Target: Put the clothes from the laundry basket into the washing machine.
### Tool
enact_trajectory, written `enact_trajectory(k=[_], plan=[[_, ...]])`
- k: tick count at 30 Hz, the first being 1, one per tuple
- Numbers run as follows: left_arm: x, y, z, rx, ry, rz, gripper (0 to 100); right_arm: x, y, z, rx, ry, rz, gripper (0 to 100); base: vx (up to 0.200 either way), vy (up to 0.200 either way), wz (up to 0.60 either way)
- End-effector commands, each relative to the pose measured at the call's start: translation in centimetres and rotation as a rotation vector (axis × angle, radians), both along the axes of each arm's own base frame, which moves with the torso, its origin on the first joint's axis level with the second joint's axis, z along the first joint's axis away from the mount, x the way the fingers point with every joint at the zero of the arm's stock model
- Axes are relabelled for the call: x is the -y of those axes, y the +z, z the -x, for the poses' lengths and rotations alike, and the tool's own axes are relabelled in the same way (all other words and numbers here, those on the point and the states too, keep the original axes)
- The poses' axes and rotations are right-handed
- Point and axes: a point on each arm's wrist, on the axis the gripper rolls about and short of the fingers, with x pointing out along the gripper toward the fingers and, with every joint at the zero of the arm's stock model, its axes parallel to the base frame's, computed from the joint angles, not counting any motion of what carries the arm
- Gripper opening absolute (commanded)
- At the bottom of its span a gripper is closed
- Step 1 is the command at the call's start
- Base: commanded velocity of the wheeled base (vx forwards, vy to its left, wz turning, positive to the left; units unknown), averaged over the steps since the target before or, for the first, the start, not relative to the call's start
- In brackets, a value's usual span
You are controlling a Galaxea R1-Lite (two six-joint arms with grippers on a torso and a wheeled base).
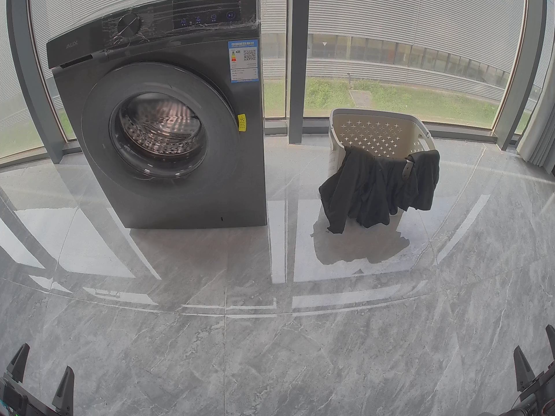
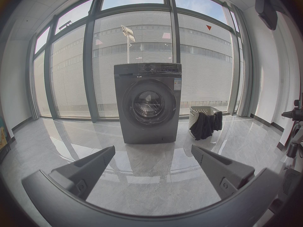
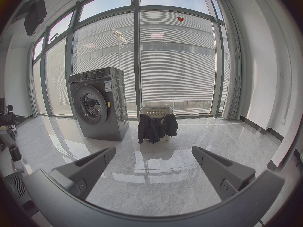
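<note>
Left gripper [image 2: 152, 148] and right gripper [image 3: 153, 148]: wedge-shaped jaws are held spread, nothing between them. Well ahead, dark limp clothes [image 1: 376, 189] are draped over the rim of the perforated white laundry basket [image 1: 376, 127], beside the boxy grey washing machine [image 1: 167, 203] on the glossy marbled floor [image 1: 277, 348].

**Both arms low, both grippers open**

I see my left gripper [image 1: 43, 370] at the lower left corner of the head view. Its two dark fingers [image 2: 85, 171] are spread wide apart and point forward. My right gripper [image 1: 535, 348] sits at the lower right corner, low and close in like the left. Its own pair is parted to about the same width. Both wrists are held level and aim straight ahead, and the two arms are well apart from each other.
</note>
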Motion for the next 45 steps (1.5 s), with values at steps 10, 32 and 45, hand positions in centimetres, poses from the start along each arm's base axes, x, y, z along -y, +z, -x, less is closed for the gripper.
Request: enact_trajectory(k=[10, 32, 45], plan=[[0.00, -0.47, 0.00, 0.001, 0.001, 0.002, 100, 0.00, -0.52, -0.01, -0.001, 0.000, 0.000, 100, 0.000, 0.000, 0.00], [-0.03, -0.47, 0.00, 0.002, 0.013, 0.029, 100, 0.00, -0.52, -0.01, -0.001, 0.000, 0.000, 100, 0.055, 0.000, 0.00], [-0.03, -0.47, 0.00, 0.002, 0.013, 0.029, 100, -0.01, -0.52, -0.01, -0.001, 0.002, 0.000, 100, 0.200, 0.000, 0.00]])
